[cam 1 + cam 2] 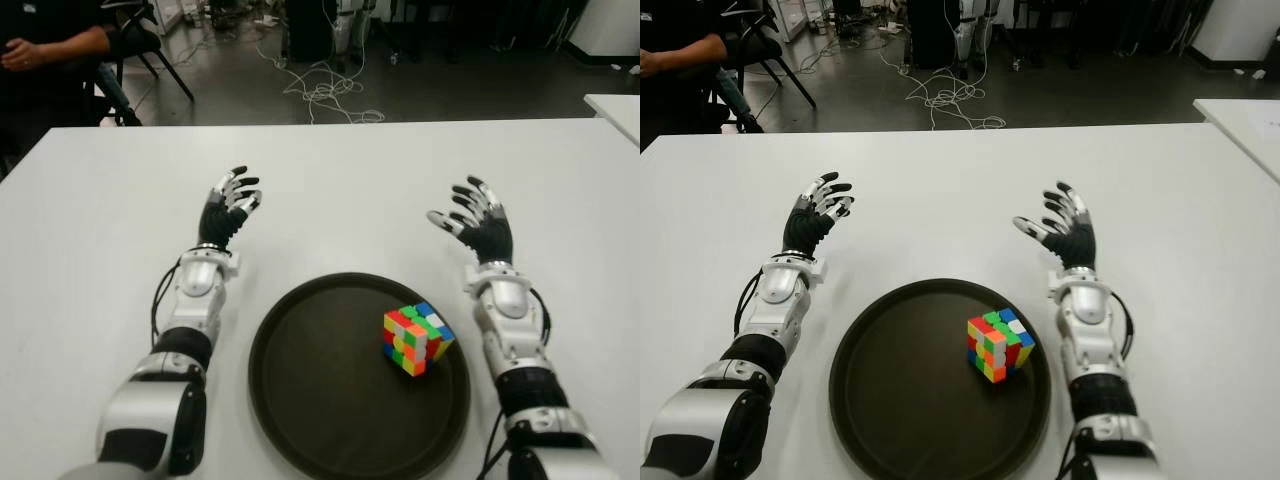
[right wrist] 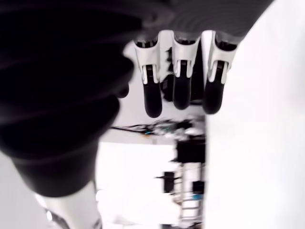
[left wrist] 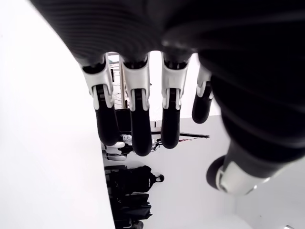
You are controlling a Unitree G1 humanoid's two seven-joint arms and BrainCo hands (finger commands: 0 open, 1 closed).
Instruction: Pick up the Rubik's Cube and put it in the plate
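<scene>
Rubik's Cube (image 1: 417, 338) sits inside the plate (image 1: 300, 400), on the plate's right half, turned so one corner points toward the robot — neither hand is touching it.

Right hand (image 1: 477, 227) is raised over the white table (image 1: 330, 190) just beyond the plate's right rim, palm turned inward, its fingers (image 2: 181, 81) spread and loosely curved with nothing between them; its own wrist view shows them hanging free against the pale surface. Its forearm runs back along the plate's right edge, close beside the rim, though whether it touches the rim is hard to judge from the head views.

Left hand (image 1: 230, 207) is in a matching pose on the other side, beyond and to the left of the plate, fingers (image 3: 137, 119) extended and relaxed, holding nothing. Its forearm lies alongside the plate's left rim, a little apart from it.

The plate is a dark, round, shallow dish lying flat on the table, near the robot, between the two arms. The cube shows green, red, yellow, orange, white and blue squares in a scrambled pattern.

Farther out, past the table's far edge, loose cables (image 1: 325, 95) lie on the grey floor, and a person (image 1: 45, 50) in dark clothing sits at the far left — only partly in view.
</scene>
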